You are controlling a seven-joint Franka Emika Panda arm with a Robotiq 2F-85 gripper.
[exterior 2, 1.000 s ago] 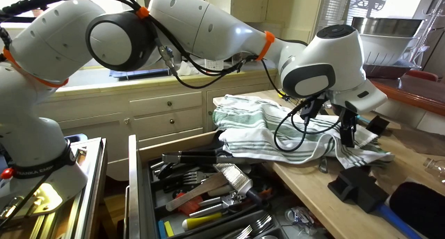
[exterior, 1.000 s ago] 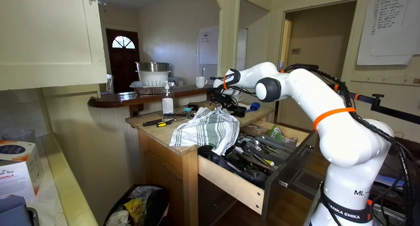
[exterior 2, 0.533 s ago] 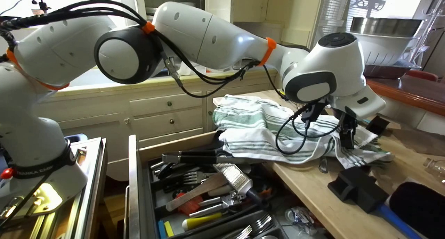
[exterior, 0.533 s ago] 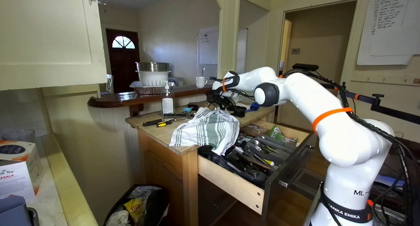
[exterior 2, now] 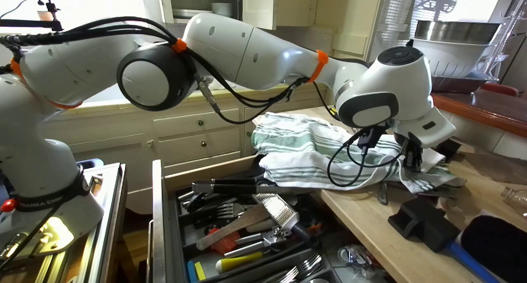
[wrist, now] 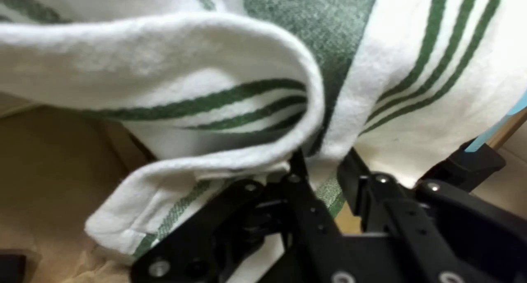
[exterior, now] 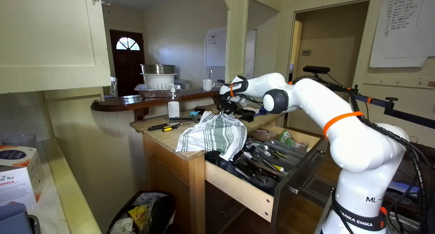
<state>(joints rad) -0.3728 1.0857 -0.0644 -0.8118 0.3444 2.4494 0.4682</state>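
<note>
Towel (exterior: 217,132), white with green stripes, lies rumpled on the wooden counter (exterior: 166,138) in an exterior view, a corner hanging over the pulled-out drawer (exterior: 238,191). A pump bottle (exterior: 174,108) stands farther back, and a yellow-and-black tool (exterior: 171,127) lies near the towel.

In an exterior view, the gripper (exterior 2: 413,167) points down at one end of the towel. A metal piece (exterior 2: 383,194) sticks out from under the towel, and a black object with a blue handle (exterior 2: 426,225) lies just beside. In the drawer, a grater (exterior 2: 278,209) overlaps a wooden spatula (exterior 2: 236,226).

In the wrist view, the towel's hem curves in a loop to the gripper's tips. The jaws stand a narrow gap apart with folded towel between them; whether they pinch it cannot be told. A dark object (wrist: 459,168) shows beside the towel's edge.
</note>
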